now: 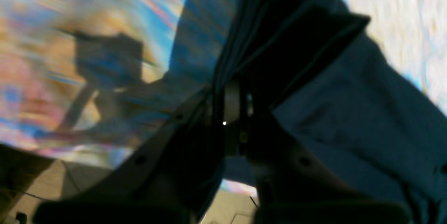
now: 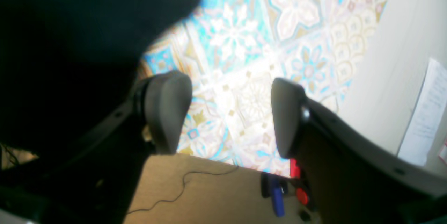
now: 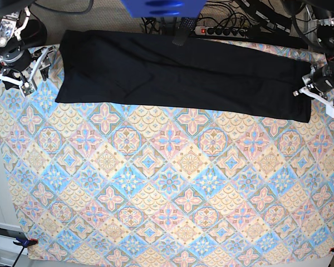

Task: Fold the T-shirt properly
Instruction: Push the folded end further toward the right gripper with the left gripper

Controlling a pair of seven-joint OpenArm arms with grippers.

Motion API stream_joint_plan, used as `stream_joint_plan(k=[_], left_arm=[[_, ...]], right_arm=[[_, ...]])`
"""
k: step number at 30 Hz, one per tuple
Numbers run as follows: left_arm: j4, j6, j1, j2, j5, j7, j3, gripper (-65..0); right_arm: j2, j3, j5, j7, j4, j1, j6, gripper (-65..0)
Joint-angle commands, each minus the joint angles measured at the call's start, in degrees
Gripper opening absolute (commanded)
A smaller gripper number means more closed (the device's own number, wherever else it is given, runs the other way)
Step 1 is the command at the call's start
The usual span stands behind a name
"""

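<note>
The black T-shirt [image 3: 178,75] lies as a long flat band across the far side of the table. My left gripper [image 3: 310,92] is at the band's right end. In the blurred left wrist view it [image 1: 230,112] is shut on a bunched fold of the black T-shirt [image 1: 349,112]. My right gripper [image 3: 38,72] is just left of the band's left end, apart from it. In the right wrist view it [image 2: 227,112] is open and empty, fingers [image 2: 167,112] wide apart over the tablecloth, with the T-shirt [image 2: 70,42] at upper left.
A patterned tablecloth [image 3: 167,183] covers the table. A power strip and cables [image 3: 228,29] lie behind the far edge, by a blue object [image 3: 161,6]. A white paper [image 2: 426,112] lies on a pale surface beside the table. Small red and blue items [image 2: 283,185] sit below the table edge.
</note>
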Motion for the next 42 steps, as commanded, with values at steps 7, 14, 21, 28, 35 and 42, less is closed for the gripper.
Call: stream_joint_plan(k=[7, 14, 21, 28, 35, 42], left_arm=[[1.4, -1.0, 2.0, -4.2, -0.8, -1.6, -2.0, -65.0], [16.6, -1.5, 5.9, 2.4, -0.5, -1.5, 6.1, -65.0], [19.3, -1.2, 6.3, 9.2, -0.5, -1.5, 14.0, -65.0], [19.1, -1.2, 6.2, 13.1, -0.5, 0.3, 19.0, -65.0], [18.9, -1.2, 5.9, 14.3, -0.4, 0.0, 21.9, -65.0], [18.9, -1.2, 5.5, 16.1, -0.5, 0.3, 22.0, -65.0]], right_arm=[[0.8, 0.3, 0.3, 0.6, 0.9, -0.1, -0.3, -26.8], [0.8, 0.4, 0.3, 0.5, 0.9, 0.6, -0.3, -26.8], [1.0, 0.8, 0.3, 0.5, 0.9, 0.6, -0.3, -26.8], [1.0, 0.8, 0.3, 0.5, 0.9, 1.2, -0.3, -26.8], [1.0, 0.8, 0.3, 0.5, 0.9, 1.5, -0.3, -26.8], [1.0, 0.8, 0.3, 0.5, 0.9, 1.5, -0.3, -26.8]])
